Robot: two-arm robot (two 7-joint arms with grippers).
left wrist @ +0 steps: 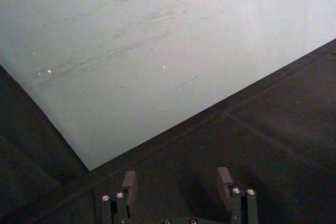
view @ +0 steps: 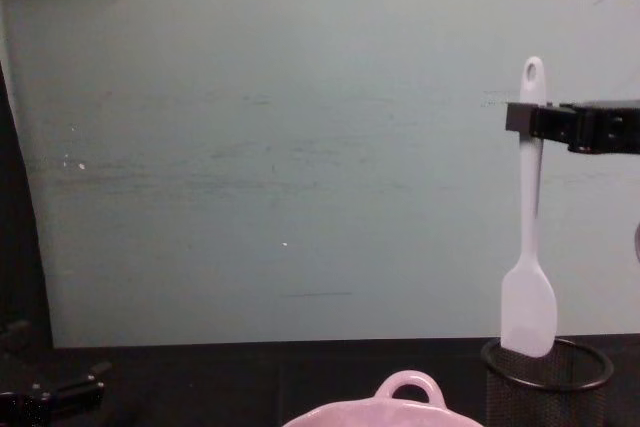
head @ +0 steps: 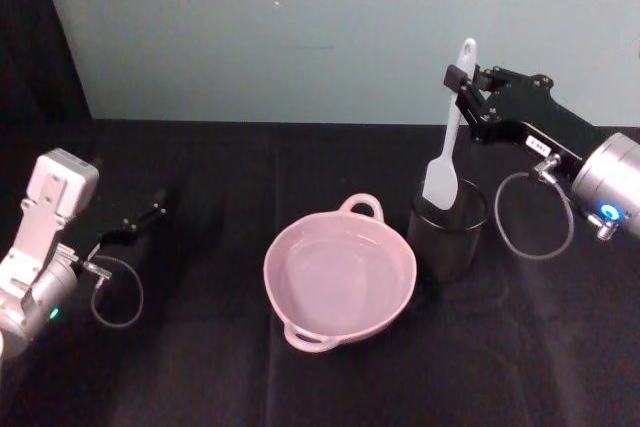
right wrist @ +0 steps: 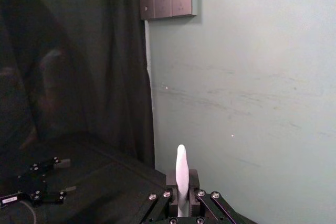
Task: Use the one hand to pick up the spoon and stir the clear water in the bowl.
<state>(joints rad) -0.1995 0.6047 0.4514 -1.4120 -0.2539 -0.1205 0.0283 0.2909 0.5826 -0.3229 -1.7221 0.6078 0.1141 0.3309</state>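
Black cloth (head: 200, 367) covers the table before a pale green wall (head: 300, 27). Above it the spoon (head: 452, 137) hangs upright, handle hole uppermost. The right gripper (head: 462, 77) pinches it near the top of the handle, jaws narrow and closed on the slim shaft. Its flat head hangs at the mouth of the black mesh cup (head: 447, 242); whether it touches the wire I cannot tell. Just left of the cup sits the pink bowl (head: 272, 269) of clear water. Far left, the left gripper (head: 150, 215) is parked, fingers apart and empty.
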